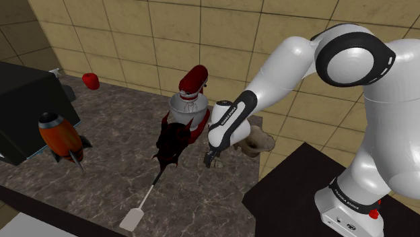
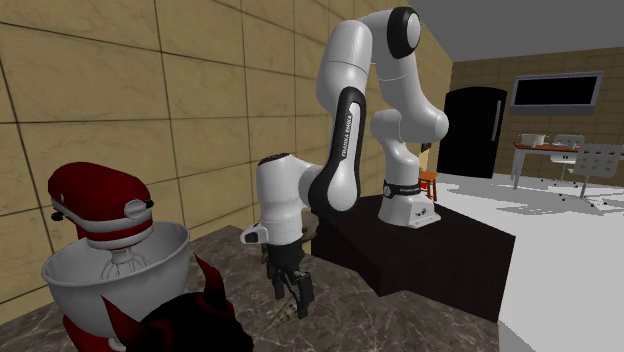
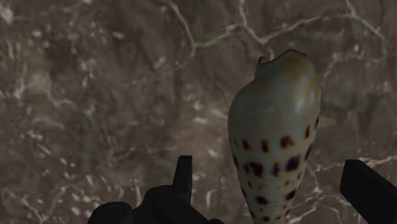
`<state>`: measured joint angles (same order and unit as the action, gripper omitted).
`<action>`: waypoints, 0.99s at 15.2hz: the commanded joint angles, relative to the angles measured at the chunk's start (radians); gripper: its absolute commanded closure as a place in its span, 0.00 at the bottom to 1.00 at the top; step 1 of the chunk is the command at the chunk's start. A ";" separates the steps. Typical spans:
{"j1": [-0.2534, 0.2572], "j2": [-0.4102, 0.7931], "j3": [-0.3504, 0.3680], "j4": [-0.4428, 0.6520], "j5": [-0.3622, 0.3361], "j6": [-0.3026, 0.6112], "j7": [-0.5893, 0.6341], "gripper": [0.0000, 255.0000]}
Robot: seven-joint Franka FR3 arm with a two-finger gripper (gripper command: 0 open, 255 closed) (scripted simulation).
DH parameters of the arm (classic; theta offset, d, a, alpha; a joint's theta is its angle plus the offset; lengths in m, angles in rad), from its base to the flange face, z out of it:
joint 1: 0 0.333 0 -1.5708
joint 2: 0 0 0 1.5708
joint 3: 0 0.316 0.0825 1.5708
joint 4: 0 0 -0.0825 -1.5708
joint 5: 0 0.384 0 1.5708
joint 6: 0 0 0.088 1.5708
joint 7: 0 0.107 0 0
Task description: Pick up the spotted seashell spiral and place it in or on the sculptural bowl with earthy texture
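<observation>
A cream cone-shaped seashell [image 3: 273, 140] with dark brown spots lies on the dark marble counter [image 3: 95, 95]. My black gripper [image 3: 270, 170] hangs just above it, open. The shell sits between the two fingers [image 3: 184, 172] with a gap on each side, so neither touches it. In the second exterior view the gripper [image 2: 291, 292] points down at the shell [image 2: 289, 309] on the counter. In the shoulder view the gripper [image 1: 212, 160] is low over the counter, and the tan, rough-textured bowl [image 1: 260, 143] stands just behind the arm, close to the wall.
A red stand mixer [image 1: 191, 95] with a steel bowl stands by the wall, a dark red spiky object [image 1: 173, 140] before it. A white spatula [image 1: 138, 210], an orange rocket-shaped object [image 1: 60, 138], a red cup [image 1: 90, 80] and a black appliance [image 1: 20, 108] lie further along. The black stand [image 1: 303, 195] borders the counter.
</observation>
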<state>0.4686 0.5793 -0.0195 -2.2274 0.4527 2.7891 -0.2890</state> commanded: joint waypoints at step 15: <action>-0.001 0.009 0.003 0.004 0.003 0.006 -0.002 1.00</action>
<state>0.4676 0.5886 -0.0161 -2.2237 0.4556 2.7955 -0.2906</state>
